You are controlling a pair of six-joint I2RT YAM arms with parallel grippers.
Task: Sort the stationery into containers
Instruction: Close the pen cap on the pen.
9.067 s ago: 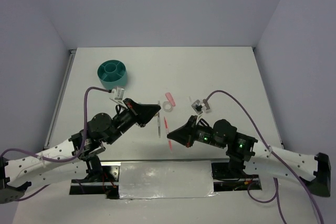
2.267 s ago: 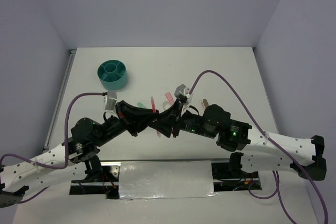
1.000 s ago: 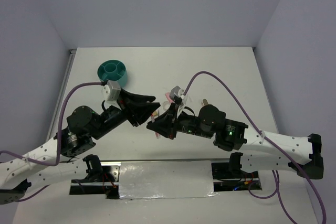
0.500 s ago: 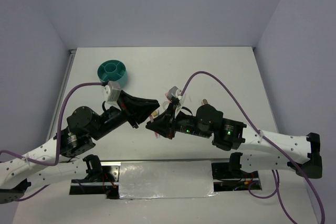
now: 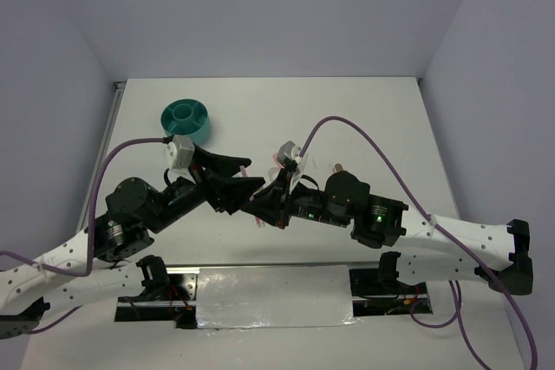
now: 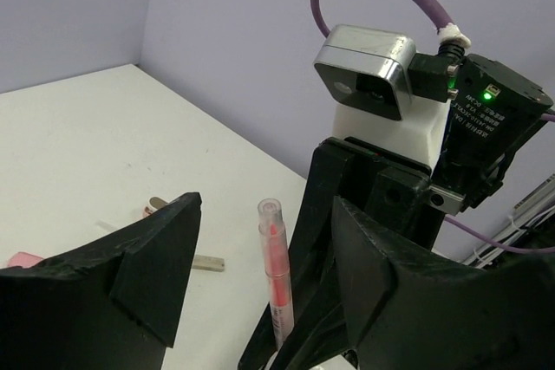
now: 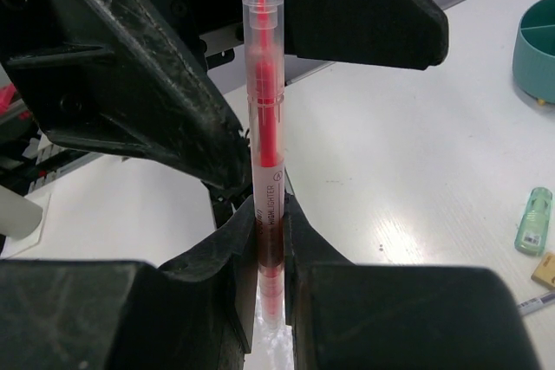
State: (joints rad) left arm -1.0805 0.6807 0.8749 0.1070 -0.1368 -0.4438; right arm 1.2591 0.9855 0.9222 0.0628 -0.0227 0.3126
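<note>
A pink highlighter pen (image 7: 264,119) stands upright with my right gripper (image 7: 269,218) shut on its lower barrel. My left gripper (image 6: 267,214) is open, one finger (image 6: 147,275) on each side of the same pen (image 6: 276,279), and neither touches it. From above, both grippers meet over the table's middle, the left gripper (image 5: 246,178) beside the right gripper (image 5: 262,200). The round teal organizer (image 5: 185,120) sits at the far left, away from both. A mint-green eraser (image 7: 533,221) and a beige block (image 7: 546,270) lie on the table.
Another beige block (image 6: 208,262) and a small ring-like piece (image 6: 154,206) lie on the white table (image 5: 364,119) beyond my left fingers. The right wrist camera housing (image 6: 368,75) faces the left wrist closely. A purple cable (image 5: 347,132) arcs over the right arm.
The left jaws have spread apart around the highlighter after narrowing a moment ago. The right gripper keeps its grip, and both arms have risen and turned.
</note>
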